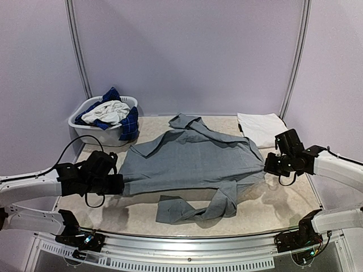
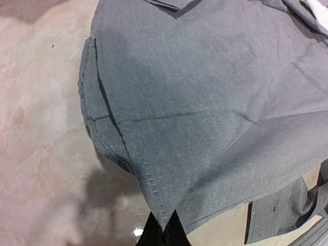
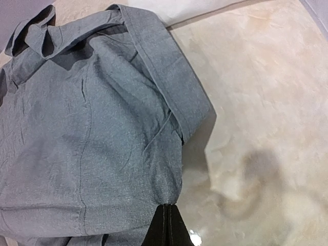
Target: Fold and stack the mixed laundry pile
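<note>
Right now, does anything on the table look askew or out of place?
The grey shirt, pinched at its sides by the left tool and the right tool, is not flat: its near sleeve lies twisted and crumpled, its far sleeve bunched. Nothing looks spilled or damaged.

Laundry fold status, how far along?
Done: one white folded piece sits at the far right of the table. In hand: the grey shirt is spread out, left gripper and right gripper each shut on an opposite edge, not yet folded. Left: fold and stack it, then the blue plaid cloth and white cloth in the basket.
</note>
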`<control>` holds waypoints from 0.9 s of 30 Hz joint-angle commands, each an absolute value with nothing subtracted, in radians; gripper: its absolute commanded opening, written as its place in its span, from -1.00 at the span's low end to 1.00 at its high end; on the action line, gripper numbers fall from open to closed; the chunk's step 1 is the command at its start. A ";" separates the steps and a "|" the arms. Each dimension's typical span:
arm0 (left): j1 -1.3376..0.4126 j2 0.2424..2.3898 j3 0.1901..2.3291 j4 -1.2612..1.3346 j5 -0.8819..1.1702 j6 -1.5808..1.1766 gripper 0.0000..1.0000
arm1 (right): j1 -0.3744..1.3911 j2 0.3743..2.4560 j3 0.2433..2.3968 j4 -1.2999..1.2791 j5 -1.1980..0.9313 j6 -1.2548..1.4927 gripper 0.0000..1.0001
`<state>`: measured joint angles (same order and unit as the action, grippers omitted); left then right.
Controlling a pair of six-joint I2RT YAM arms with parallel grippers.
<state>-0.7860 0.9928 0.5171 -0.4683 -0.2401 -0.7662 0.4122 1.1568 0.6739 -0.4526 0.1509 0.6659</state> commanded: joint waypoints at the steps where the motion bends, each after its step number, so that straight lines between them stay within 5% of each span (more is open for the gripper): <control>1: -0.810 0.969 0.530 -0.608 -0.221 -0.799 -1.00 | 0.412 1.054 0.635 -0.634 0.254 0.695 -1.00; 6: -0.865 0.915 0.543 -0.679 -0.227 -0.831 -0.94 | 0.412 0.923 0.597 -0.694 0.269 0.745 -0.98; 8: -0.877 0.898 0.552 -0.703 -0.241 -0.832 -0.65 | 0.413 0.905 0.592 -0.703 0.281 0.767 -0.93; 11: -0.886 0.899 0.587 -0.735 -0.307 -0.815 -0.20 | 0.411 0.907 0.582 -0.688 0.283 0.777 -0.66; 16: -0.908 0.998 0.743 -0.744 -0.389 -0.698 0.08 | 0.412 0.932 0.587 -0.653 0.270 0.771 -0.01; 27: -0.909 1.746 1.286 -0.561 -0.307 -0.467 -0.20 | 0.417 0.946 0.684 -0.589 0.203 0.681 0.09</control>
